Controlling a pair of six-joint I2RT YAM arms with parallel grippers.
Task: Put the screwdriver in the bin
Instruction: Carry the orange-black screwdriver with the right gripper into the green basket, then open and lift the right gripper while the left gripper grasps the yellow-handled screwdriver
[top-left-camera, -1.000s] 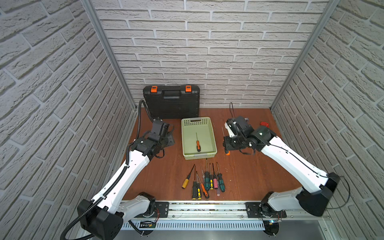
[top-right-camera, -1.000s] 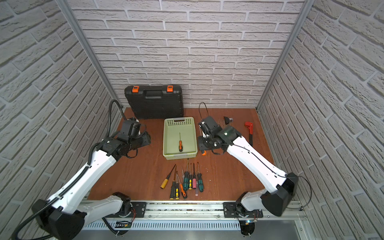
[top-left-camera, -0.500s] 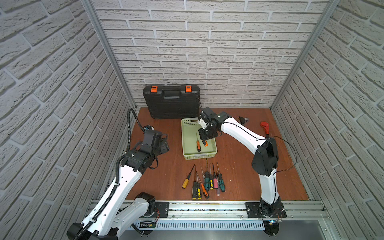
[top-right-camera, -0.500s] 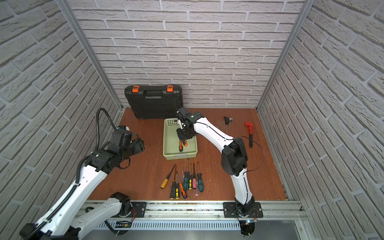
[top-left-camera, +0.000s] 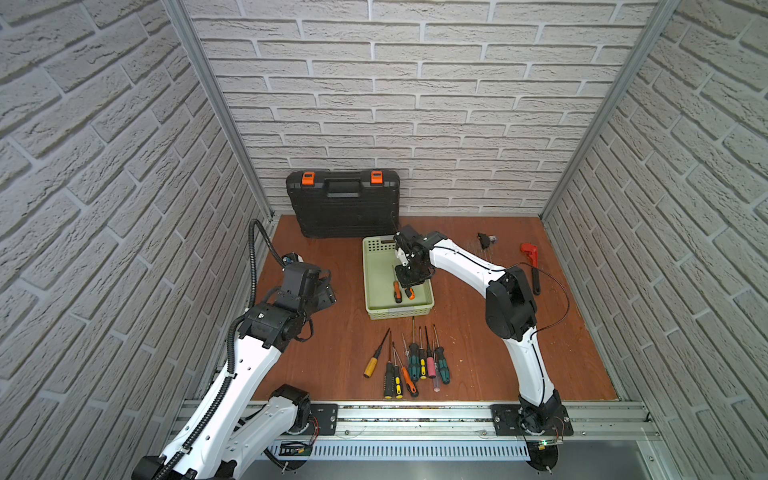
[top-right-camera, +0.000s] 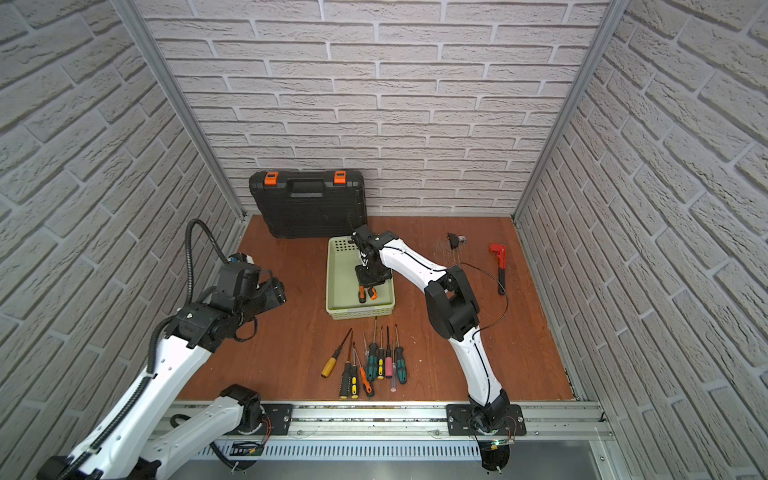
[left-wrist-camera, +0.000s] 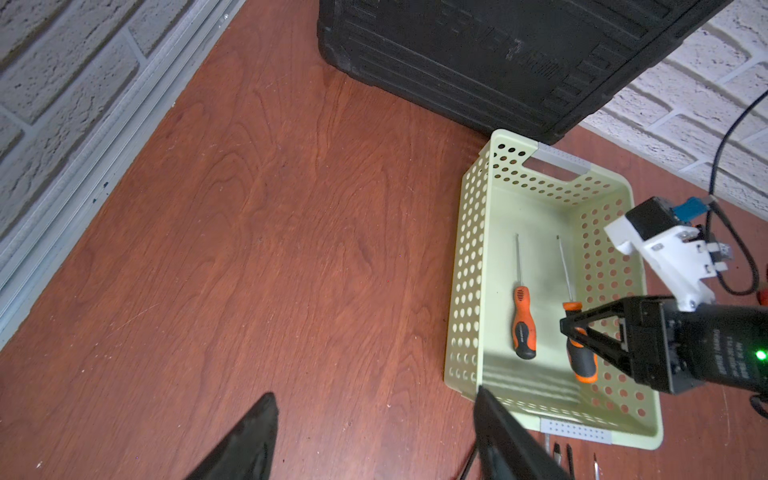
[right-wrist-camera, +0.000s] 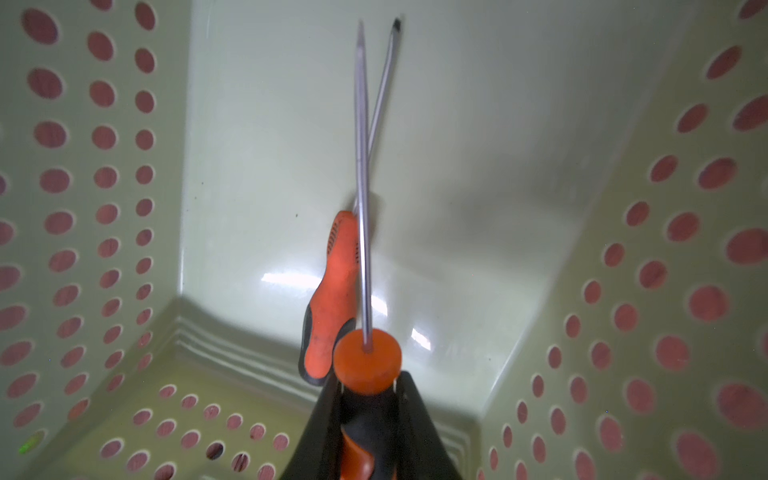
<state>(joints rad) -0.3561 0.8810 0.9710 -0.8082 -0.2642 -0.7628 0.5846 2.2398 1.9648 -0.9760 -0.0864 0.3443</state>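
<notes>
Gripping a black-and-orange screwdriver (left-wrist-camera: 580, 358) by its handle, the right gripper (left-wrist-camera: 575, 332) reaches down inside the bin (left-wrist-camera: 469, 266), its jaws closed tight on either side of the handle just behind the orange collar (right-wrist-camera: 368, 361); the shaft runs straight out ahead of the fingertips, towards the bin's far end, the one nearest the black tool case (top-left-camera: 343, 208); whether the handle touches the bin floor I cannot tell; a second orange screwdriver (left-wrist-camera: 521, 328) lies flat on that floor just beside the held one, roughly parallel to it and free of the jaws; the left gripper (left-wrist-camera: 374, 392) hangs over the bare table (top-left-camera: 469, 353) well to the left of the bin, jaws spread wide with nothing between them; a row of other screwdrivers (top-left-camera: 411, 361) lies on the table near the bin's front wall.
</notes>
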